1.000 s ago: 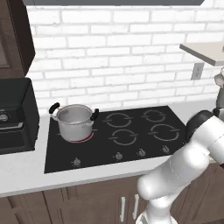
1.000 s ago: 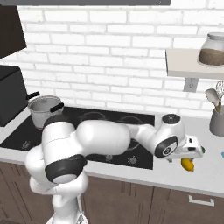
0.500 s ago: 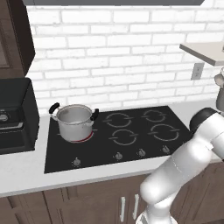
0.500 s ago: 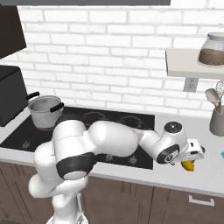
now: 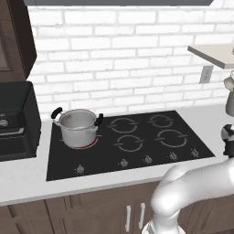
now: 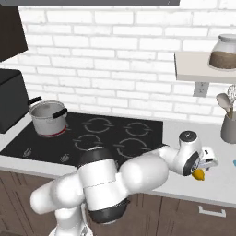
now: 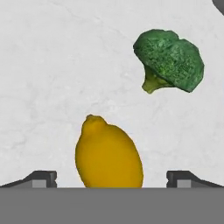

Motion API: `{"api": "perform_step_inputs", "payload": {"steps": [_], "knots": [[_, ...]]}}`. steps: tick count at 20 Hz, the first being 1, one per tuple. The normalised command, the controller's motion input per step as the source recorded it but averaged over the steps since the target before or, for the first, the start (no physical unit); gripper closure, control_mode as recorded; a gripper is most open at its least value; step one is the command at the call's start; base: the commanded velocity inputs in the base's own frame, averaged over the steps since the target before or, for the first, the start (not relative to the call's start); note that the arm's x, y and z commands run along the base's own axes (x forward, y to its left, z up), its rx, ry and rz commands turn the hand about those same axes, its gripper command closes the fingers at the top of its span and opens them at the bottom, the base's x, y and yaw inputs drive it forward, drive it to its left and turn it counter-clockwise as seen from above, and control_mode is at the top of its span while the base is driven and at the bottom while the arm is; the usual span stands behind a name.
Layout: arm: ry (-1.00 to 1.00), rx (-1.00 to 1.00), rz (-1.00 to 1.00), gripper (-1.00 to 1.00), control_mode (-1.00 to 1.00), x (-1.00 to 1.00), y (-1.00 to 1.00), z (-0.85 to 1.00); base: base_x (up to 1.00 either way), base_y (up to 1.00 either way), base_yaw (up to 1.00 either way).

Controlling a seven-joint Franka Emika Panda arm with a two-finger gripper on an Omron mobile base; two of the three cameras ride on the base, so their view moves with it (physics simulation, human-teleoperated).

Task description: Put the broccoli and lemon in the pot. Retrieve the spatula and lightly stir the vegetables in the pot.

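The arm has swung further out to the right over the last second, and the gripper (image 7: 111,179) has dropped lower over the pale counter (image 7: 52,65) beside the hob. Its jaws stand spread wide and hold nothing. The lemon (image 7: 108,155) lies directly between the two fingertips (image 7: 41,178), its long axis running away from the hand, pointed end farthest off. From the right base view the lemon (image 6: 198,174) peeks out just under the hand. The broccoli (image 7: 169,65) lies beyond it, off to one side and apart. The pot (image 5: 77,128) stands well away on the far-left burner. A straight descent looks enough to take the lemon.
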Motion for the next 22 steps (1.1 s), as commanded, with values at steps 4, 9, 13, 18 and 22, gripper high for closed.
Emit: {"api": "perform_step_inputs", "payload": {"steps": [4, 9, 13, 18, 22], "knots": [[0.05, 0.07, 0.04, -1.00, -1.00, 0.08, -0.31, -0.05, 0.00, 0.00, 0.00], [0.12, 0.19, 0.03, -1.00, -1.00, 0.00, -0.05, -0.25, 0.00, 0.00, 0.00], [0.07, 0.17, 0.05, -1.00, -1.00, 0.00, 0.00, -0.28, 0.00, 0.00, 0.00], [0.02, 0.07, 0.04, 1.00, -1.00, 0.00, 0.00, -0.11, 0.00, 0.00, 0.00], [0.00, 0.01, 0.01, 1.00, -1.00, -0.11, 0.07, 0.00, 0.00, 0.00, 0.00]]}}
